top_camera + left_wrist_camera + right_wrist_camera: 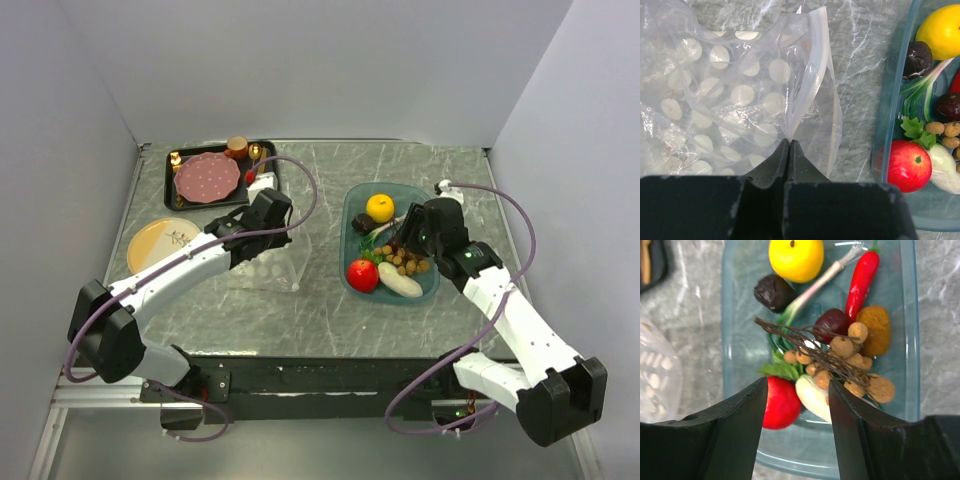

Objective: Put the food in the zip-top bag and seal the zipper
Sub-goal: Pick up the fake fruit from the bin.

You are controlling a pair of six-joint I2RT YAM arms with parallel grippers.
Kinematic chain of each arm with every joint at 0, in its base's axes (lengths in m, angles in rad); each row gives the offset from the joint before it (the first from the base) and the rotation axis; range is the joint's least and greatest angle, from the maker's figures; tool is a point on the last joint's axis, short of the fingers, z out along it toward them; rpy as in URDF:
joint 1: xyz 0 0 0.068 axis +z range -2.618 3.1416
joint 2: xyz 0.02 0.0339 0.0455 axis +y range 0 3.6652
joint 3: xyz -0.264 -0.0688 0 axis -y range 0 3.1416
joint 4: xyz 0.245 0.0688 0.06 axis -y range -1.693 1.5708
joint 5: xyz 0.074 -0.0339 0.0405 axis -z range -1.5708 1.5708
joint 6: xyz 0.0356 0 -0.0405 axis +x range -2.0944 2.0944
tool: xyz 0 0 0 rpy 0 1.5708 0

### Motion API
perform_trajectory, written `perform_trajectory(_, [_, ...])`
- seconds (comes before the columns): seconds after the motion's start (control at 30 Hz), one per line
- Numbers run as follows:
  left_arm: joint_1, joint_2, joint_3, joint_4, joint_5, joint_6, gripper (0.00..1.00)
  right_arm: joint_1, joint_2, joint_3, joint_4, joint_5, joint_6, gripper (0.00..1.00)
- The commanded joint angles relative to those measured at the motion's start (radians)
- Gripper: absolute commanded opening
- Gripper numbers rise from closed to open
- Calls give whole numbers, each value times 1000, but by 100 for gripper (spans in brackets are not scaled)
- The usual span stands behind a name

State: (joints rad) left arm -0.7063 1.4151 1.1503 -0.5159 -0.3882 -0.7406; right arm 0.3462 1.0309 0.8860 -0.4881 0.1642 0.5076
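Bag (268, 266) lies on the counter (330, 320), left of the tray (346, 230) of food (380, 208). Left wrist: my left end effector (788, 145) pinches its floppy mouth edge. Right wrist: right end effector (796, 390) hangs open over the bunch of small brown fruits, likely light; I'd grip across it.

The top external camera is fixed high above and behind the robot and looks down on the whole surface (330, 300) from afar. The left wrist camera sits directly behind the left pincer (789, 142) and faces down past its tips, close to the zip-top bag (730, 90). The right wrist camera sits behind the right pincer (797, 386), close above the tray (742, 330) ahead of it. Both wrist views share the tray, the red apple (782, 402) and the yellow fruit (796, 257). The top view covers both areas.
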Motion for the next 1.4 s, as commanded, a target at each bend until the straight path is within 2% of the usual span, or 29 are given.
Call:
perform_trajectory(0.0, [2,-12,8,34,23,27,1,-7,29,15,-29,-9,-64,63])
perform_trajectory(0.07, [2,-7,15,31,26,24,1,-7,32,2,-3,-41,-76,65])
perform_trajectory(0.17, [2,-1,26,30,35,24,1,-7,44,-4,0,3,-72,67])
perform_trajectory(0.2, [2,-2,29,30,35,26,1,-7,52,-13,11,9,-89,77])
perform_trajectory(0.23, [2,-4,28,31,38,26,1,-7,76,-15,29,24,-95,80])
perform_trajectory(0.33, [2,-15,23,40,46,24,1,-7,161,-12,65,8,-116,72])
perform_trajectory(0.53, [1,-27,19,33,38,14,1,-7,305,42,83,40,-103,73])
perform_trajectory(0.77, [1,-50,-4,45,35,-5,1,-12,347,33,134,57,-112,71])
perform_trajectory(0.9, [2,-44,0,30,29,-5,1,-15,362,25,157,60,-123,54])
perform_trajectory(1.03, [1,-50,-12,31,29,-6,1,-19,385,33,160,41,-121,44])
perform_trajectory(1.17, [1,-50,-11,21,23,-14,1,-19,385,39,171,18,-107,14])
perform_trajectory(1.2, [1,-51,-12,17,22,-16,1,-21,376,34,178,17,-107,10])
perform_trajectory(1.37, [1,-51,-14,20,23,-19,1,-21,339,51,155,49,-104,4])
